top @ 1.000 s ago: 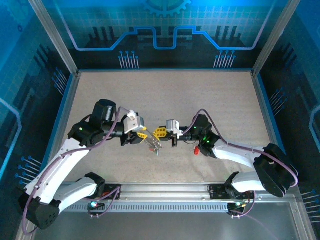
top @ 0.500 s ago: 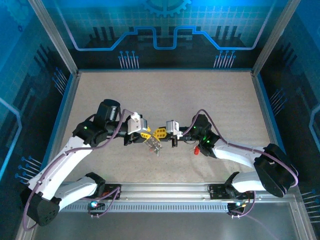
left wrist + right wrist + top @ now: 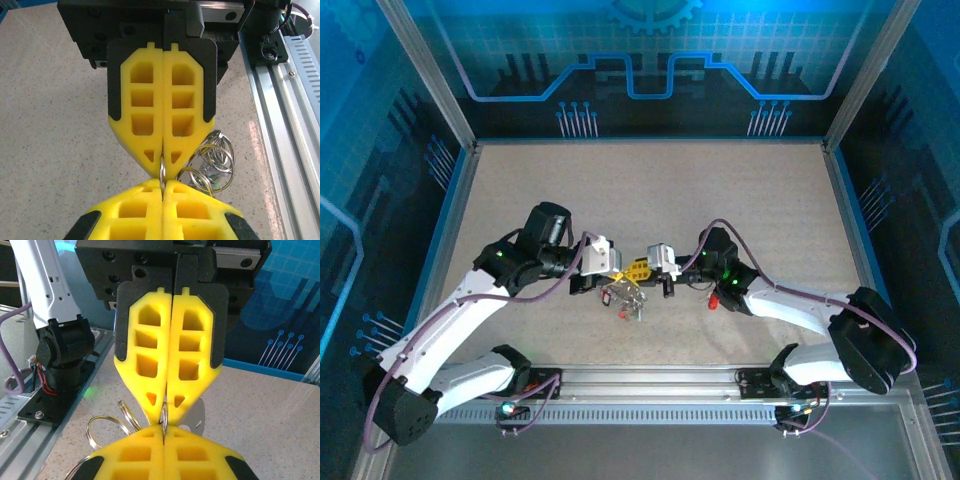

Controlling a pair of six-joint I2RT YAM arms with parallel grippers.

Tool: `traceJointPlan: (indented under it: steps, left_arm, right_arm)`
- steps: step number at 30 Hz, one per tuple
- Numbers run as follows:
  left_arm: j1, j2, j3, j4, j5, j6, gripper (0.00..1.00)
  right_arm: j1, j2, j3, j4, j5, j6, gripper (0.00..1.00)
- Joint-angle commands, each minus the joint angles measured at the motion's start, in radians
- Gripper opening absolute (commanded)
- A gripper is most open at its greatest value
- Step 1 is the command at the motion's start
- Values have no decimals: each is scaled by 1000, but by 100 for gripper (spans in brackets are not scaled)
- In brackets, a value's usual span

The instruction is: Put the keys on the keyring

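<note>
My left end effector [image 3: 163,184] and right end effector [image 3: 164,430] are both clenched, tip to tip, on the keyring [image 3: 162,172], near the middle of the surface [image 3: 720,200]. It looks light, stiff and slippery (easily twisting free), so I'd pinch its band squarely.

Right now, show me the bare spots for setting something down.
Free: the far half of the table, between back wall and arms, and strips along both side rails. Crowded: the centre, where left gripper and right gripper meet on the keyring, red key beside the right arm.
</note>
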Motion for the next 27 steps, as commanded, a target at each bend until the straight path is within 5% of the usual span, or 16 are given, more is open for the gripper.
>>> traceJointPlan:
  steps: [1,7,27]
  left_arm:
    - [-8,-1,15,-35,-32,24,0]
    - [-9,-15,27,-45,-98,54,0]
    - [-126,53,90,-102,-299,225,0]
  right_arm:
    - [14,-20,40,28,12,-34,0]
    - [13,-59,53,-142,69,-128,15]
    - [9,-164,35,-349,217,-254,27]
